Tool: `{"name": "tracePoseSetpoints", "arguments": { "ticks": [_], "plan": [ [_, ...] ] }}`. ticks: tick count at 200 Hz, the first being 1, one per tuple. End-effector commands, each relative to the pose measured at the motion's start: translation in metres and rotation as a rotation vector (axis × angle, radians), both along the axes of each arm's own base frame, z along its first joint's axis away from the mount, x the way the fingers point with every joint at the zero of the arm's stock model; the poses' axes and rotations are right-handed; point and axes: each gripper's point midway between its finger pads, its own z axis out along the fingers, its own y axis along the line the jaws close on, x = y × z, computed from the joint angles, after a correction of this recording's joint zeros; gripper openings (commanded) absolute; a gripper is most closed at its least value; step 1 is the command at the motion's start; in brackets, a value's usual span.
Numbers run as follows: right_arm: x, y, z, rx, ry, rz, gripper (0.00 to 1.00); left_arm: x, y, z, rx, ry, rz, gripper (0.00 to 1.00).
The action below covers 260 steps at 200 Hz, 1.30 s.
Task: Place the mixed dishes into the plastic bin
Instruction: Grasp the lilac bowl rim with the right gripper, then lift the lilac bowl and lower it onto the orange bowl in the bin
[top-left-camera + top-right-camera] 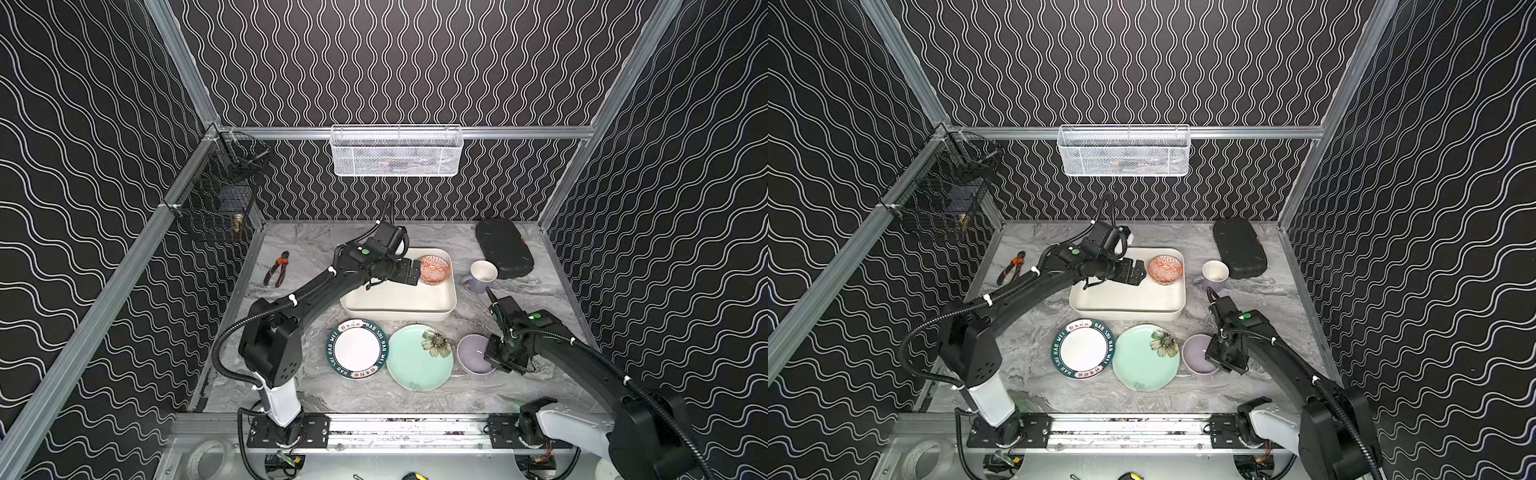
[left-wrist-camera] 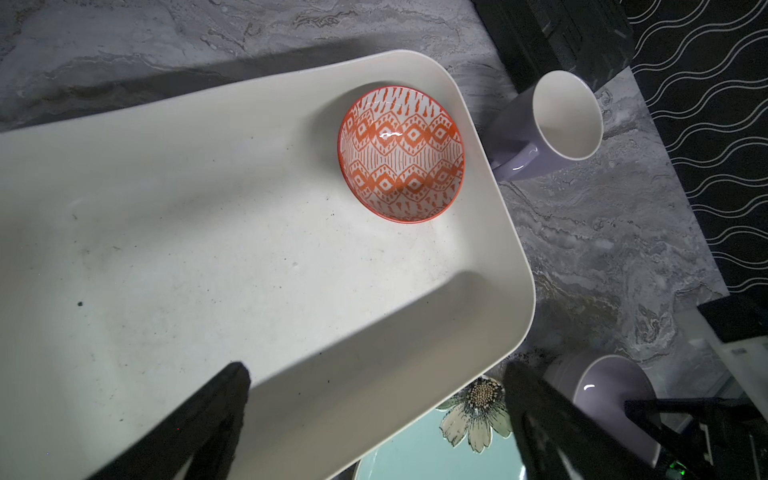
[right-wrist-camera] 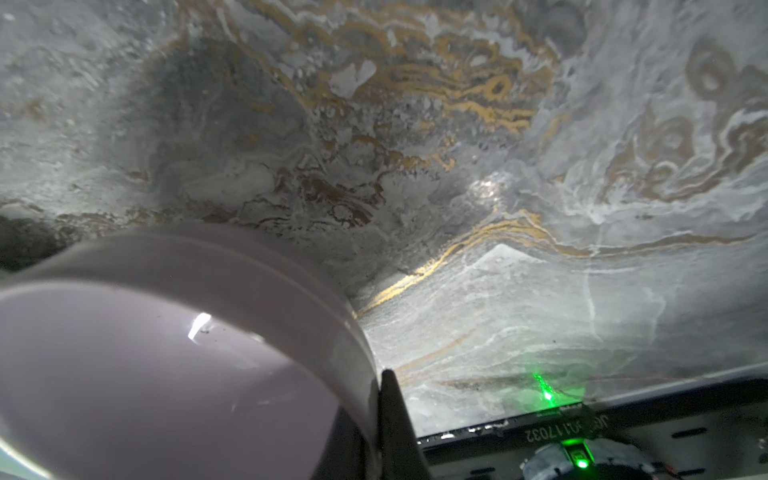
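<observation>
Left tool wide open over bin beside upright orange bowl; right tool clamped on upright lavender bowl rim.

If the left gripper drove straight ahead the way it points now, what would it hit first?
Most likely the orange-patterned bowl in a corner of the plastic bin: the open left gripper aims at it over bare bin floor. If tilted steeper than it looks, the floor comes first.
</observation>
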Motion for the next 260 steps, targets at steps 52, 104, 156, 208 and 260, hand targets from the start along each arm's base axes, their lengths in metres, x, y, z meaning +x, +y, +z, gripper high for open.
{"name": "tracePoseSetpoints", "arguments": {
  "ticks": [52,104,156,208,260],
  "plan": [
    [0.028,-0.005,0.055,-0.048,-0.124,0.014,0.00,-0.003,0.011,0.010,0.039,-0.029,0.006,0.99],
    [0.103,0.013,0.108,-0.066,-0.252,0.090,0.00,-0.014,0.024,0.031,0.048,-0.081,0.011,0.99],
    [0.195,0.049,0.108,-0.049,-0.305,0.191,0.02,-0.034,0.046,0.031,0.069,-0.083,0.032,0.99],
    [0.273,0.078,0.081,-0.061,-0.275,0.250,0.01,-0.043,0.083,0.031,0.074,-0.080,0.099,0.99],
    [0.300,0.095,0.059,-0.026,-0.258,0.272,0.02,-0.044,0.118,0.027,0.089,-0.075,0.162,0.99]
  ]
}}
